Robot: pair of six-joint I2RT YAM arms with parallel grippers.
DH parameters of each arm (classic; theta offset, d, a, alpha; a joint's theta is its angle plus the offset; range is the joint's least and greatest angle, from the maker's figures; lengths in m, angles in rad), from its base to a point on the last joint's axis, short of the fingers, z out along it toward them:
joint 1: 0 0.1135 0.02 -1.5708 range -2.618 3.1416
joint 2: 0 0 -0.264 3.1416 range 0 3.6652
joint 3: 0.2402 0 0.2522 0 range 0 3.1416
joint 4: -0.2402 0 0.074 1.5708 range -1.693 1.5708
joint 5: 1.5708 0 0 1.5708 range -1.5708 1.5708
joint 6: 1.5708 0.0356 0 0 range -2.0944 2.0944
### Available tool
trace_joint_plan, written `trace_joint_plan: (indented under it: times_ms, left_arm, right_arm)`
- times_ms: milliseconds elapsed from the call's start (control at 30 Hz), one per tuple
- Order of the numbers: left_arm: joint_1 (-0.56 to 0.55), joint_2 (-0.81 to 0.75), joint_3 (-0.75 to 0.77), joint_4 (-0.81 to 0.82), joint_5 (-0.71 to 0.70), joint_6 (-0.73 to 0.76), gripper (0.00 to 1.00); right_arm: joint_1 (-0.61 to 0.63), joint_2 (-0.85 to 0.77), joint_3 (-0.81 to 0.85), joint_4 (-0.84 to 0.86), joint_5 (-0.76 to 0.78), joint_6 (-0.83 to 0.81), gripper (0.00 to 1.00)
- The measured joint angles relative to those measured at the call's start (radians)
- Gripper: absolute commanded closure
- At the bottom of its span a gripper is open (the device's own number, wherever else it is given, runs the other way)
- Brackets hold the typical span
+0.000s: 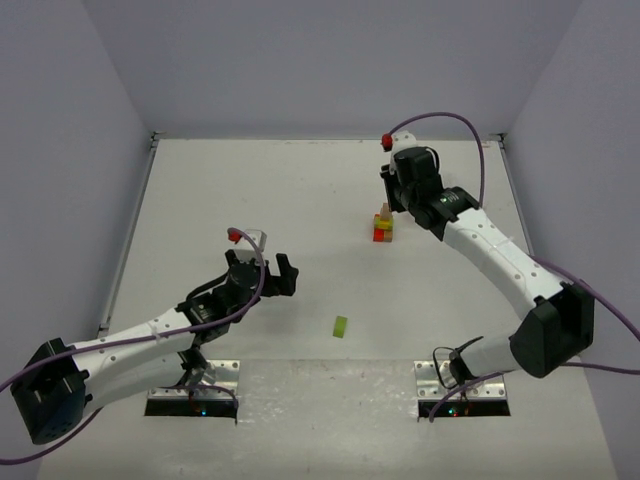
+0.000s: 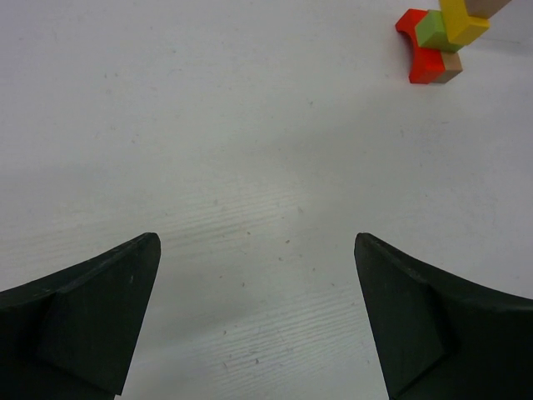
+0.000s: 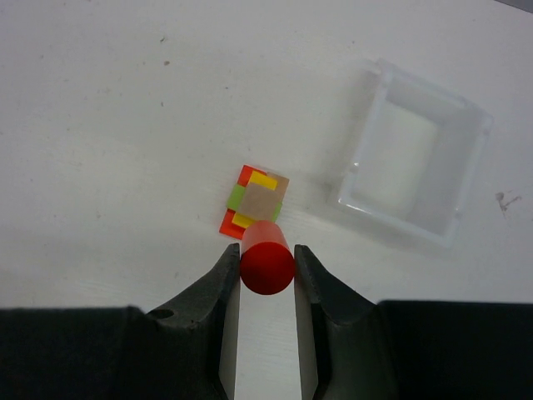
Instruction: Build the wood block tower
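tower [image 1: 383, 226]: narrow stack, upright on the bench [image 1: 250, 190], right of middle
base: red piece [image 2: 423, 60] with a curved cut-out side, and a brown block [image 2: 452, 68] touching it
middle: green block [image 2: 430, 30] and yellow block [image 2: 463, 23], set crosswise above the red, with their ends sticking out
top: plain tan block [image 3: 261, 200], its flat face up, covering only the middle of the stack from above
red cylinder [image 3: 267, 265]: clamped between the right pincer [image 3: 266, 250] fingers, round end facing the wrist camera, just beside the tower's near edge in that view
loose green bar [image 1: 341, 326]: lime, lying alone on the bench, well apart from the tower
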Motion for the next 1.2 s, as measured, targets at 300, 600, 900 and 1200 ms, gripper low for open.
trace_joint_plan:
  times_ms: [300,600,900,1200]
  left_arm:
    - [0.0,0.001,0.014,-0.063,-0.051,-0.03,0.0]
    - [0.0,0.02,0.026,-0.068,-0.067,-0.03,0.0]
    - [0.0,0.015,0.026,-0.068,-0.067,-0.03,0.0]
    - [0.0,0.009,0.026,-0.07,-0.067,-0.03,0.0]
  right_arm:
    - [-0.012,0.102,0.071,-0.011,-0.026,-0.048,0.88]
    - [-0.034,0.148,0.08,-0.031,-0.039,-0.04,0.87]
    - [-0.042,0.158,0.081,-0.031,-0.053,-0.019,0.85]
    - [-0.046,0.172,0.081,-0.031,-0.065,-0.014,0.84]
